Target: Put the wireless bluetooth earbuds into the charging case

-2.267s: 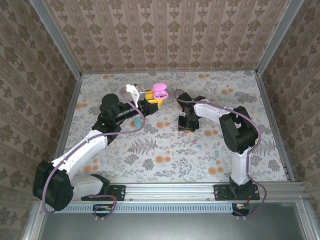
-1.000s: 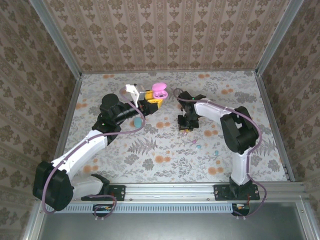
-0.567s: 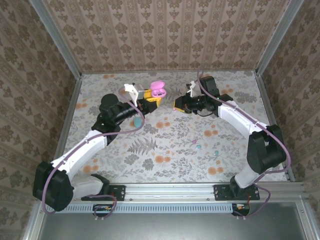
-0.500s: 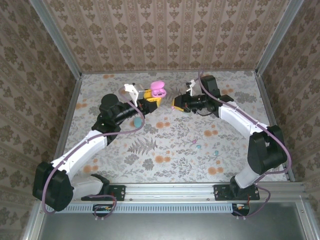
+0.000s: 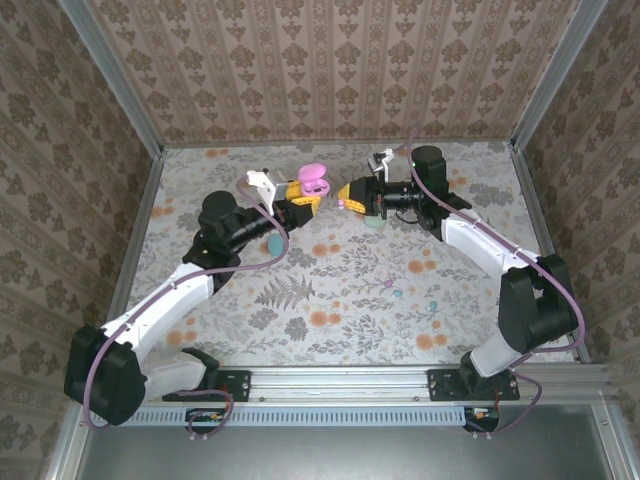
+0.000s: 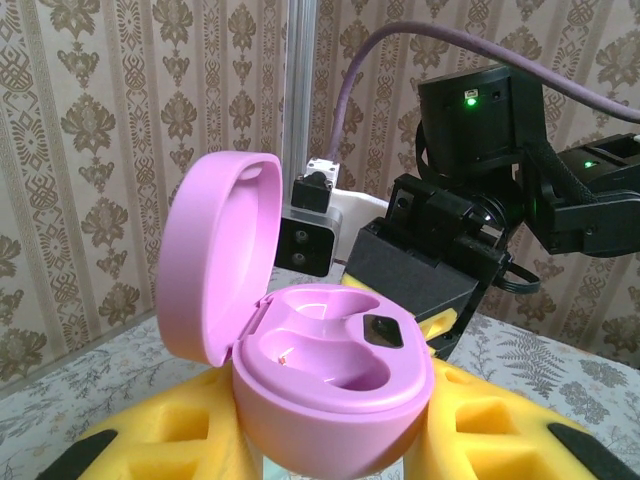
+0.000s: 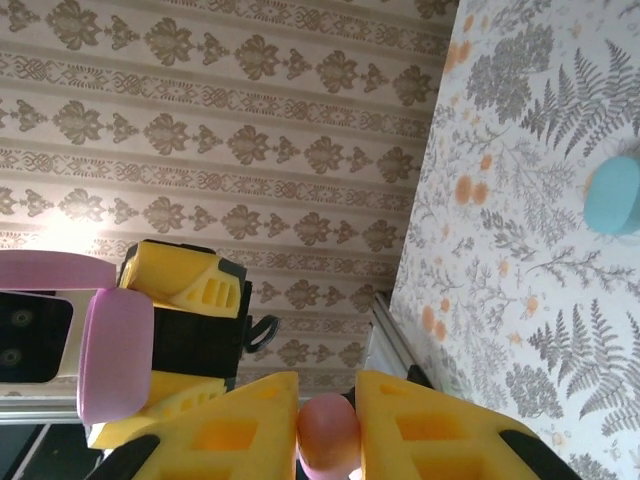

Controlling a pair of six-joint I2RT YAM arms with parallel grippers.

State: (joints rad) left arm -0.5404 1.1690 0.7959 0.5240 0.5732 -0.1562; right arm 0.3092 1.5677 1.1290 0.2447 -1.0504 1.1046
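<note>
Though open, case (image 6: 340, 410) in left jaws.

Far middle of the table (image 5: 330, 330): only a narrow gap separates the left gripper (image 5: 305, 197), clamped on the open pink charging case (image 6: 335, 385), from the right gripper (image 5: 347, 196), which pinches a pink earbud (image 7: 328, 436). The raised lid (image 6: 210, 260) walls off the case's far side, and its wells lie uncovered. A blue case (image 5: 272, 243) sits beside the left arm, a pale mint case (image 5: 375, 222) below the right gripper. Loose buds (image 5: 397, 294) dot the near right. Patterned walls (image 5: 330, 70) close three sides.
</note>
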